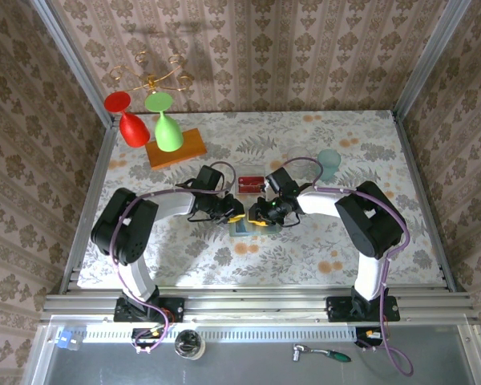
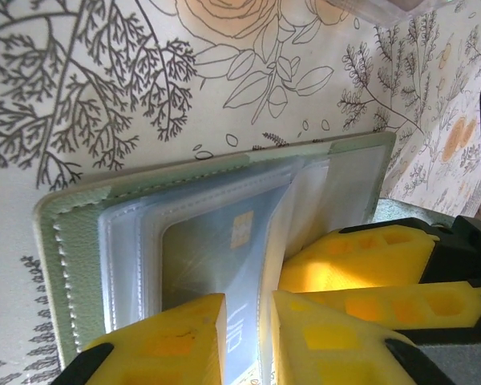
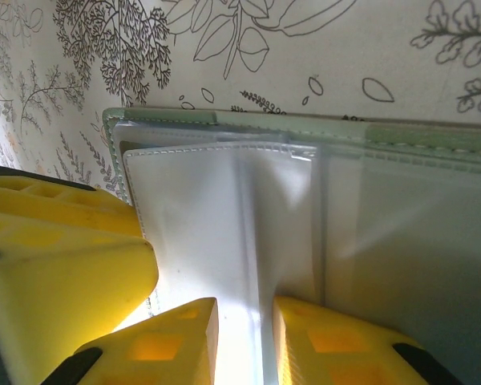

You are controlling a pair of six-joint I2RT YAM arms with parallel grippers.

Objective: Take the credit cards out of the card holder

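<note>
The left claw point(image 2: 248, 337) has its yellow fingers parted by a slit, astride a clear sleeve point(image 2: 192, 212) that holds a card point(image 2: 200, 249) with a gold chip; whether it actually pinches cannot be told. The right claw point(image 3: 244, 337), nose to nose with it, is closed to a narrow gap on a fold of the card holder point(image 1: 242, 228)'s clear inner pockets. That pale green card holder lies open and flat near the middle of the flowered bench point(image 1: 305, 257), between the two arms, with a teal cup point(image 1: 329, 163) well behind it to the right.
</note>
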